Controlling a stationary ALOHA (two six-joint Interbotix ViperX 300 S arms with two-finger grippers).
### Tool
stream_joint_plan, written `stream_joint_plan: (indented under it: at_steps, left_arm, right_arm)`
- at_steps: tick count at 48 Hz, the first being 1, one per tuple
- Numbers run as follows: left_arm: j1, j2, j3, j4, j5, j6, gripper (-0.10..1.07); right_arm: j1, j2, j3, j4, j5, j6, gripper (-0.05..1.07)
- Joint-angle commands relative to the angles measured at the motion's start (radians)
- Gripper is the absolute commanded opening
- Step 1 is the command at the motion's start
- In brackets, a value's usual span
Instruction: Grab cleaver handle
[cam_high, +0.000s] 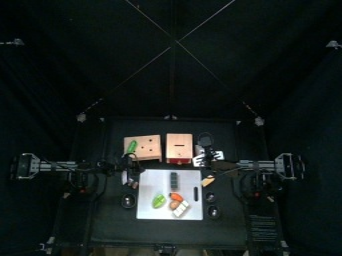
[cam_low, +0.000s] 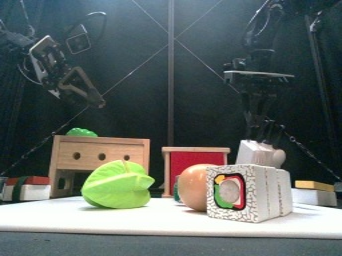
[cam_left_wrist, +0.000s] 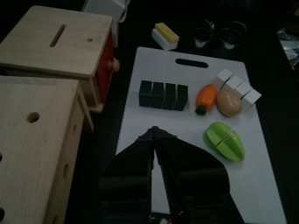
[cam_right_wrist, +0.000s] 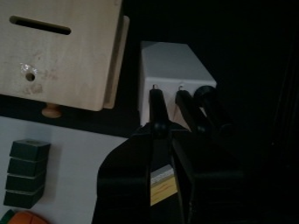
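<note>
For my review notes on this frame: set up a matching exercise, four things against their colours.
Things:
1. cutting board
2. carrot
3. star fruit
4. knife handles

Colours:
a. black
b. green
c. white
d. orange

Pairs: 1-c; 2-d; 3-b; 4-a

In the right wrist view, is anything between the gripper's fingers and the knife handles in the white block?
Nothing: the right gripper is closed on the black handles standing in the white knife block.
</note>
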Motion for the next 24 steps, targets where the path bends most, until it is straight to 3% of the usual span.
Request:
stream_joint_plan:
  at_steps: [1,24]
  left_arm:
    - [0.0,0.0,-0.012,-0.008,-0.002,0.0,0.48]
    - [0.0,0.002,-0.011,-0.009,-0.002,0.0,0.48]
  right_arm:
    - [0.006,-0.031,-0.006,-0.005,0.002,0.002,0.48]
    - [0.008,-0.032,-0.002,-0.012,0.002,0.003,0.48]
